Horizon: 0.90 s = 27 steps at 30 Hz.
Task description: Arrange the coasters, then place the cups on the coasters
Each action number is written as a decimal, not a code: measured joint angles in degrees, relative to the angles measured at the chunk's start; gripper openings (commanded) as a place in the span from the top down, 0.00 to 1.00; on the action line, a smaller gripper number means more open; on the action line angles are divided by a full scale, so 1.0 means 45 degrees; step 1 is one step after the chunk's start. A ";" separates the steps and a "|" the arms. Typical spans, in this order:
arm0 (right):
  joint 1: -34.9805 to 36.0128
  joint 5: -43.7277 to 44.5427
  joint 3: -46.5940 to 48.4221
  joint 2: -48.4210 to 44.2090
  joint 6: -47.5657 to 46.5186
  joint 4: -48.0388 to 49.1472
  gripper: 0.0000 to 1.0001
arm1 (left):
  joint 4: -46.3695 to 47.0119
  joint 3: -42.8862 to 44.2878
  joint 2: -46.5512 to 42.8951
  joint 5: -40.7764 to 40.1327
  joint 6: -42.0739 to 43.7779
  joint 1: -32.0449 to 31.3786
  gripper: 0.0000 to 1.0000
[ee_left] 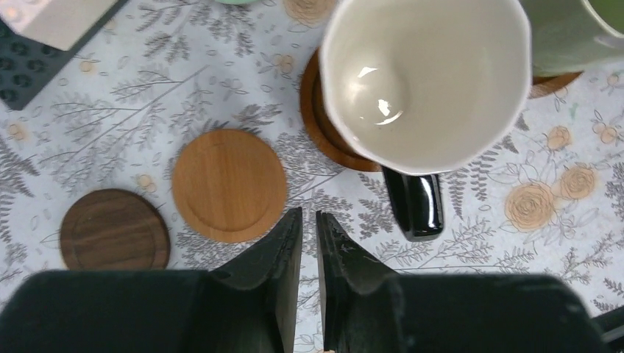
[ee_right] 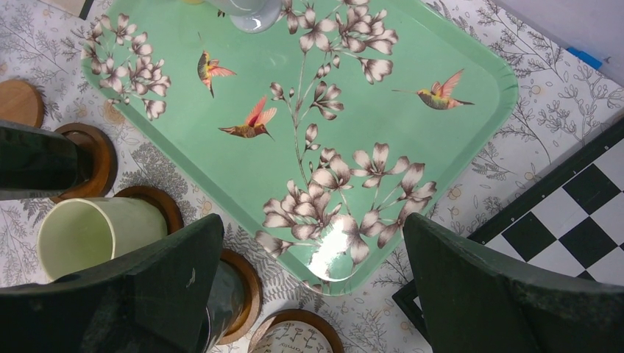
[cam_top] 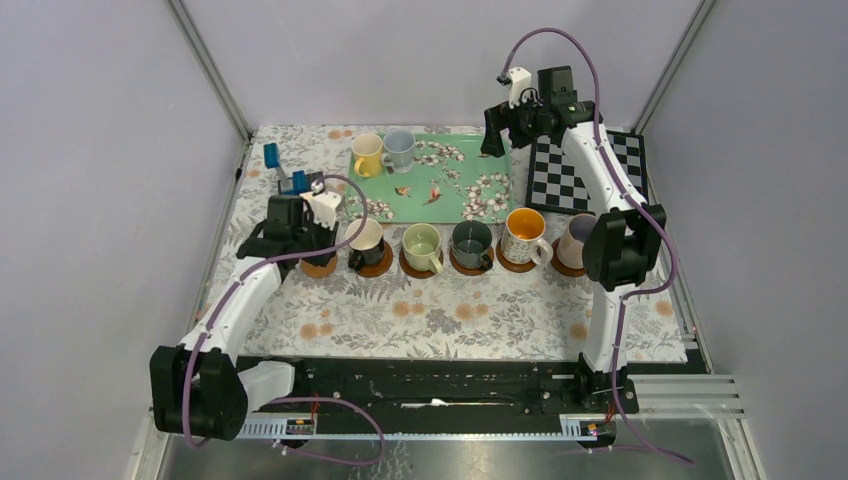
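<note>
Several cups stand in a row on brown coasters: black with white inside (cam_top: 366,245), pale green (cam_top: 422,247), dark green (cam_top: 471,244), floral with orange inside (cam_top: 524,236) and a pinkish one (cam_top: 577,240) half hidden by the right arm. A yellow cup (cam_top: 367,155) and a pale blue cup (cam_top: 399,150) stand on the green tray (cam_top: 460,195). In the left wrist view two bare coasters, orange-brown (ee_left: 229,184) and dark (ee_left: 114,229), lie left of the black cup (ee_left: 427,81). My left gripper (ee_left: 309,215) hangs slightly open and empty just beside the orange-brown coaster. My right gripper (ee_right: 313,220) is open above the tray's corner.
A black-and-white checkerboard (cam_top: 585,172) lies right of the tray. A small blue object (cam_top: 283,170) sits at the back left of the floral tablecloth. Grey walls and metal posts enclose the table on three sides.
</note>
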 measured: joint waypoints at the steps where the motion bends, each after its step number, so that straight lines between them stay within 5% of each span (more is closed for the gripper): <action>1: 0.0000 0.0000 -0.0029 -0.0010 0.0000 -0.0010 0.01 | 0.0049 -0.0092 0.0005 0.0005 0.0000 -0.0102 0.80; 7: 0.0000 0.0005 -0.0223 -0.0087 -0.0005 -0.0005 0.00 | 0.0505 -0.0840 -0.0029 0.0000 -0.0068 -0.1243 0.80; 27: 0.0000 0.0015 -0.0335 -0.0146 0.0000 0.0000 0.01 | 0.0855 -0.1200 -0.0374 -0.0146 -0.0500 -0.1977 0.47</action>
